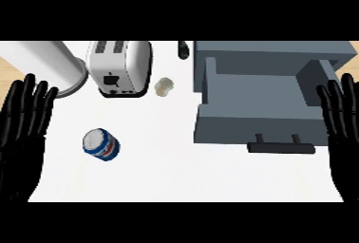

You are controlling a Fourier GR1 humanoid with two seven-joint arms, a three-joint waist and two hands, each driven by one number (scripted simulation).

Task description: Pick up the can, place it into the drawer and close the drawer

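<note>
The main risk is concerning the can (101,144): being round and smooth, it may be tipping and rolling away over the white counter (161,175) if the fingers are closing on it off-centre or pushing it sideways. A second risk is waiting at the drawer (238,126). It is standing open, with its front panel and dark handle (280,148) projecting toward the robot, so a can carried too low would probably be striking the front wall instead of passing over it. The toaster (119,66), at about 12 o'clock from the can, is standing near enough that a wide approach may be brushing it. The can is standing, upright as far as one can judge, on the counter's left part, well apart from the drawer, which is lying at about 2 o'clock from it. The left hand (21,133) is resting at the view's left edge, fingers straight and holding nothing; the can is sitting at about 3 o'clock from it, near but not touching. The right hand (344,128) is resting likewise at the right edge, just beside the drawer, fingers straight and empty.
</note>
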